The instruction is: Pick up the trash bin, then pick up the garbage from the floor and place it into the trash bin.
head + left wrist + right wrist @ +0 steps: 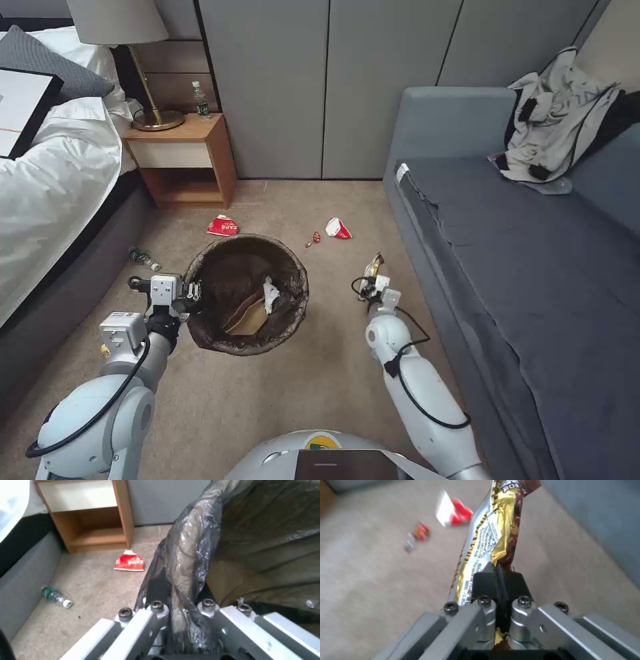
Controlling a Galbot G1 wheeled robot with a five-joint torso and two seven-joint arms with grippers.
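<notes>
The right gripper [498, 580] is clamped tight on the lower end of a gold, white and brown snack wrapper [493, 537], its two black pads pressed together with the foil pinched between them. The wrapper stands up out of the claw; its white face carries lines of small print and its top edge bolder lettering, none of it clear enough to read. In the head view this claw [371, 280] holds the wrapper [371, 268] to the right of the trash bin [293, 267], between the bin and the grey sofa [533, 253].

The left gripper [181, 597] is closed on the bin's left rim, its fingers pinching the crinkled dark bag [190, 555] folded over the edge; in the head view it [195, 291] sits at the bin's left side. Inside the bin lie one tan crumpled paper [245, 319] and one white scrap [270, 293].

Around the bin on the beige carpet [320, 373], five pieces of litter can be counted, one of them a small yellow piece by the left arm. Two red-and-white packets: one [223, 227] just beyond the bin's far-left rim, with white lettering on the red that cannot be made out, and one [338, 229] beyond its far-right side. One tiny red scrap [314, 238] lies between that second packet and the bin. One small green bottle [143, 258] with a white cap lies on its side to the bin's left, by the bed base [67, 293].

Farther beyond the bin, a wooden nightstand [183, 157] carries one lamp [133, 60] and one upright bottle with a green label [202, 101].
</notes>
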